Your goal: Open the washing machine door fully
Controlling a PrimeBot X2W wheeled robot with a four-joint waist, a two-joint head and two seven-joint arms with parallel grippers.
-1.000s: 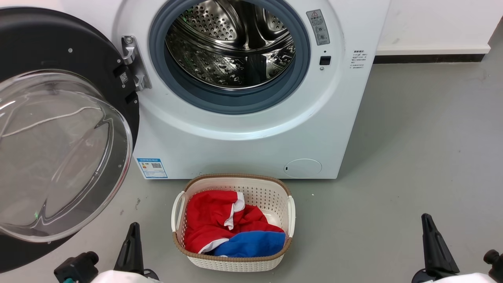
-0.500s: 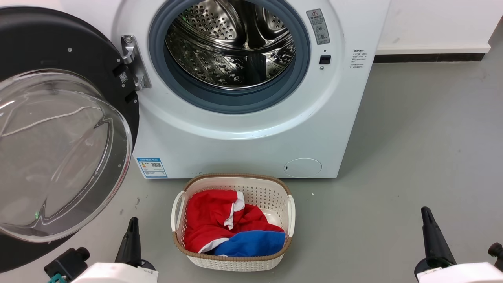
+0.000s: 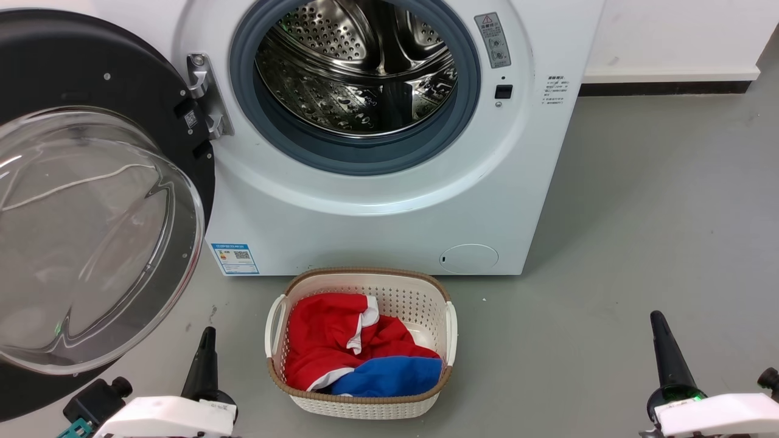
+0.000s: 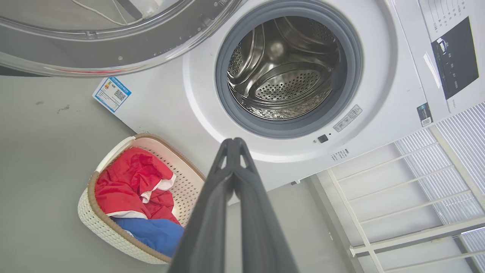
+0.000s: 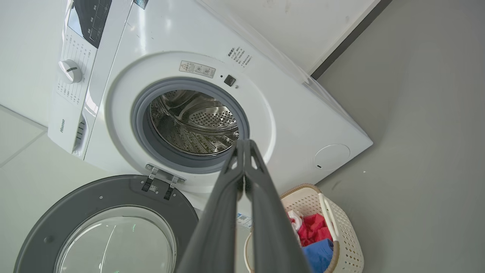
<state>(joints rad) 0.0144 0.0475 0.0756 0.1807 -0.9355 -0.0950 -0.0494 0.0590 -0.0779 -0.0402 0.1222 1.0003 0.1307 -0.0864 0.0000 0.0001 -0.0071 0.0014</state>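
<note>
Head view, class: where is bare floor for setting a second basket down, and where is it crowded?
Free: grey floor between the cream woven laundry basket, white washing machine and right gripper. Crowded: left, under the open black-rimmed glass door.

place: laundry area | evidence: white front-loading washing machine [image 3: 377, 231]; basket [image 3: 365, 407] of clothes; bare grey floor [image 3: 639, 213]; white wall [image 3: 669, 30]
</note>
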